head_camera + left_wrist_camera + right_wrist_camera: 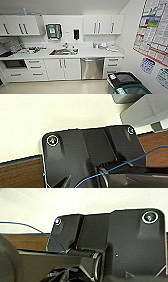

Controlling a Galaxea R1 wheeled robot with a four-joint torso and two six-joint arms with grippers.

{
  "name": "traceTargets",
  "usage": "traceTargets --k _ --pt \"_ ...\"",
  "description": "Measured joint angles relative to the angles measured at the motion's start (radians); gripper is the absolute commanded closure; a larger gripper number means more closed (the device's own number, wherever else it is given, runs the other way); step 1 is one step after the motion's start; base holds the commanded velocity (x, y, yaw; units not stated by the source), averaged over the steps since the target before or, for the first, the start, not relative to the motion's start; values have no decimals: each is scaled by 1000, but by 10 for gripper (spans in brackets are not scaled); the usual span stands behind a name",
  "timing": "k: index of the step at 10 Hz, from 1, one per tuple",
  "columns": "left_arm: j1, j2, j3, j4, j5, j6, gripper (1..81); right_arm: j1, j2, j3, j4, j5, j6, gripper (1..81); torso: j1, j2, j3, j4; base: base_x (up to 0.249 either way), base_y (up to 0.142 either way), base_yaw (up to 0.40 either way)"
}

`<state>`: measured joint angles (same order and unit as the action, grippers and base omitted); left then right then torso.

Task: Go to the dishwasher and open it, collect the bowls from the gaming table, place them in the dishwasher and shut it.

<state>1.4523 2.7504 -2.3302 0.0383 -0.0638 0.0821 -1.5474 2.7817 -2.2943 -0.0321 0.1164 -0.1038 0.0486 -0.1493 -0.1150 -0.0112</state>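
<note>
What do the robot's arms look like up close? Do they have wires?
Both wrists carry a wide black plate with rounded corners: left, right. Round, ring-edged fittings sit at the corners. A dark jointed bar lies beside the plate. A thin blue cable runs across each wrist.

Bare floor point(62, 87) before shut dishwasher point(92, 68)
</note>
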Motion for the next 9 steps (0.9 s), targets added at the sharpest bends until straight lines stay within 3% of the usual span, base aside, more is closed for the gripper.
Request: traceTargets --k 9 --pt "5 4 4 0 3 0 10 -6 -3 -8 0 -8 0 10 0 0 0 0 115 0 0"
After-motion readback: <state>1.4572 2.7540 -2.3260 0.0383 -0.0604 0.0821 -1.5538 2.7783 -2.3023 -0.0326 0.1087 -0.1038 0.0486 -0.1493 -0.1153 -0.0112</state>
